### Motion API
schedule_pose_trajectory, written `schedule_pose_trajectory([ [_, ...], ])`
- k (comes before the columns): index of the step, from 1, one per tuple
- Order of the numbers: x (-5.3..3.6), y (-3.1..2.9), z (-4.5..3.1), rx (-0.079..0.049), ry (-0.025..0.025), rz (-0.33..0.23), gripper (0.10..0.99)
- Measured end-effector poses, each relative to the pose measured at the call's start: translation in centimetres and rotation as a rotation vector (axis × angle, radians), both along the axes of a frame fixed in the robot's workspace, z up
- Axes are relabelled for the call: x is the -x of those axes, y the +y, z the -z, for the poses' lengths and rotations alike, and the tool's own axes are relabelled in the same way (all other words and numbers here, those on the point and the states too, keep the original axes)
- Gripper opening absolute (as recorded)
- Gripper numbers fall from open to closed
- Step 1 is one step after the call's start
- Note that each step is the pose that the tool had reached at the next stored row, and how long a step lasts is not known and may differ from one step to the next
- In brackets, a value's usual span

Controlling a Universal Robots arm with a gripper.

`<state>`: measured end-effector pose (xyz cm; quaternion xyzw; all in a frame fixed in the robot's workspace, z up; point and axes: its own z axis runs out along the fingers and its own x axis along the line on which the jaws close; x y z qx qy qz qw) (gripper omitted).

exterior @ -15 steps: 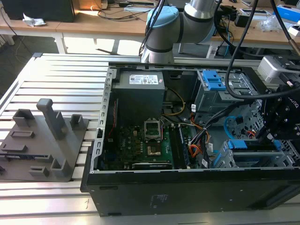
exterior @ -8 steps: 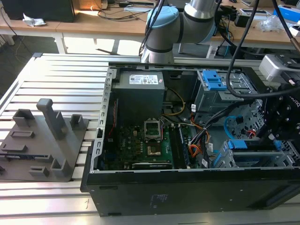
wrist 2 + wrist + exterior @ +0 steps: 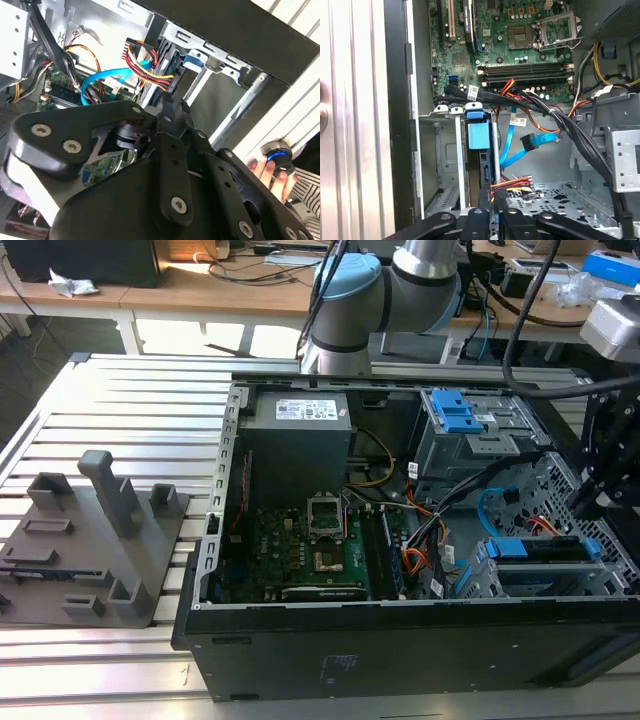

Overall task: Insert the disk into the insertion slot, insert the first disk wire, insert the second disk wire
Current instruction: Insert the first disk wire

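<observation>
In the first wrist view the gripper [image 3: 495,214] has its two black fingers [image 3: 481,218] drawn to a narrow gap. They are empty and apart from the small black plug end of the first disk wire [image 3: 512,182], whose red, orange and yellow strands fan away from the tips. The plug sits at the rear edge of the disk [image 3: 479,135], which stands edge-on in its bright blue carrier. The disk is already seated in the insertion slot [image 3: 445,155], the low grey perforated cage.

Just beside the disk, the second disk wire [image 3: 511,150] runs as a glossy light blue ribbon. Its dark plug hangs loose, apart from the disk. A thick black cable bundle [image 3: 545,107] crosses between the cage and the green motherboard [image 3: 520,30].

In the exterior view the gripper reaches down at the exterior view's right, over the lower right corner of the open computer case [image 3: 400,650]. Behind that corner stands the taller drive cage with blue latches [image 3: 455,415]. The grey power supply [image 3: 298,440] sits at the upper left of the case. The case rests on a slatted aluminium table [image 3: 130,410]. On the exterior view's left lies a grey moulded fixture [image 3: 90,540].

In the second wrist view a person's hand [image 3: 267,171], in a striped sleeve [image 3: 306,192], is at a round knob with a blue ring [image 3: 277,150].
</observation>
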<state>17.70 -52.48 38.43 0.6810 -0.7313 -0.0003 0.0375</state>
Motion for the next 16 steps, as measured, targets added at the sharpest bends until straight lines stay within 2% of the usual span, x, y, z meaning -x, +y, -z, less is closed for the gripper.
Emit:
schedule_pose_trajectory([
  [1, 0.0, 0.02, -0.49, 0.001, 0.0, 0.0, 0.169],
  [2, 0.0, 0.06, -1.58, 0.005, 0.0, 0.0, 0.106],
  [6, 0.0, 0.24, -4.67, 0.019, -0.0002, 0.0, 0.106],
  [10, 0.0, 0.26, -5.88, 0.021, -0.0002, 0.0, 0.106],
  [12, 0.0, 0.25, -7.01, 0.021, -0.0002, 0.0, 0.106],
  [16, 0.0, 0.25, -8.42, 0.021, -0.0002, 0.0, 0.106],
])
